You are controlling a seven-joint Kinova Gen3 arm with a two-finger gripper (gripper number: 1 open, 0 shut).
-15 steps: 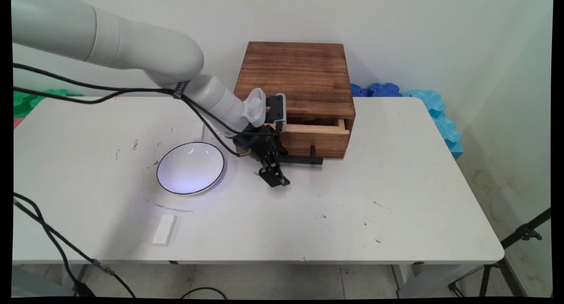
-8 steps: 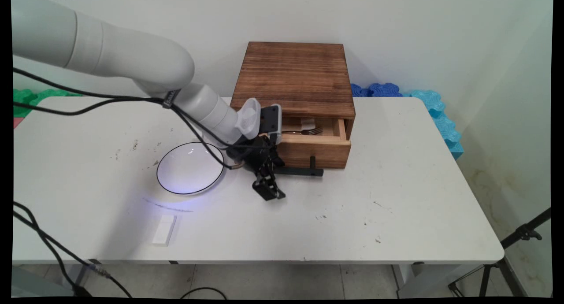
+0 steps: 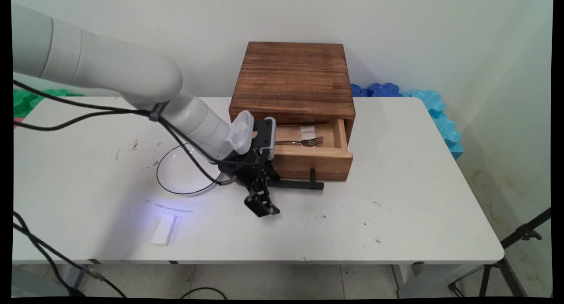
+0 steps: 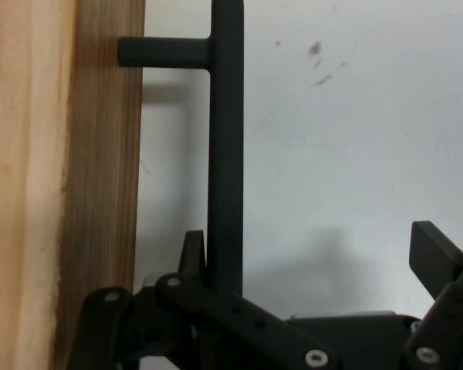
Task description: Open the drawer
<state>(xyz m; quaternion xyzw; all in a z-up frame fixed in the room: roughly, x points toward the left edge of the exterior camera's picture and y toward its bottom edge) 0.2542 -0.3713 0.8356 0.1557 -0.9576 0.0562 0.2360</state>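
One fork [image 3: 304, 142] lies in the drawer [image 3: 313, 157], which stands partly out of the wooden box [image 3: 293, 75], while the gripper [image 3: 263, 194], fingers spread wide, has one finger behind the black handle [image 3: 299, 185], near a bowl [image 3: 169, 189].

Arm reaches low from the left; claw [image 3: 262, 205] spread, pointing down.

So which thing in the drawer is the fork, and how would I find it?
Look for the brown wooden box at the back of the white table; its drawer is pulled out toward you. Inside lies the fork, nearest the drawer's front. It is shiny metal with prongs pointing right, unlike the flat pale piece behind it.
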